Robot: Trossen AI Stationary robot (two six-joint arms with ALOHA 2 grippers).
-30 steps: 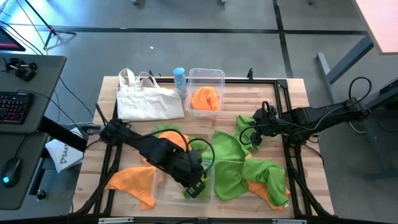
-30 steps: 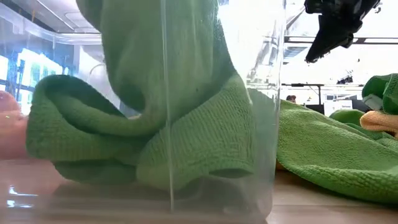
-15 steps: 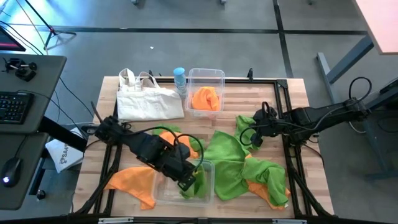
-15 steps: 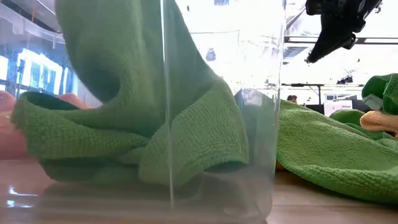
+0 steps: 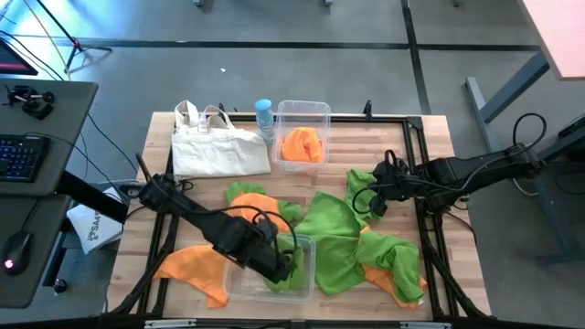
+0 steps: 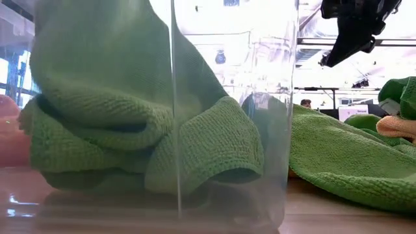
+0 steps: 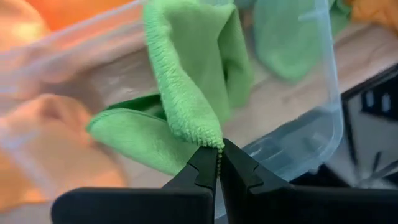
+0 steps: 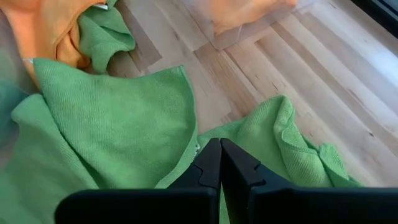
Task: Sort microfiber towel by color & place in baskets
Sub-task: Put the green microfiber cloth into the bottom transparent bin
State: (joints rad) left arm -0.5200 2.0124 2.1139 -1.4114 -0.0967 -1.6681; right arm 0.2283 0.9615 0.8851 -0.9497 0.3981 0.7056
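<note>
The left gripper [image 7: 219,155] pinches a green towel [image 7: 186,99] by its edge inside the near clear basket [image 5: 245,279]. The towel hangs down inside the basket, not over the rim. The right gripper [image 8: 219,163], fingers pressed together, hovers over loose green towels [image 8: 112,124].

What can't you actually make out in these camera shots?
- High view: the left gripper is over the near bin, but its fingertips are too small to read; the left wrist view shows them pinching the green towel.
- Low view: the bin wall and that towel block most of the table.
- Right gripper: whether it pinches cloth is unclear.
</note>
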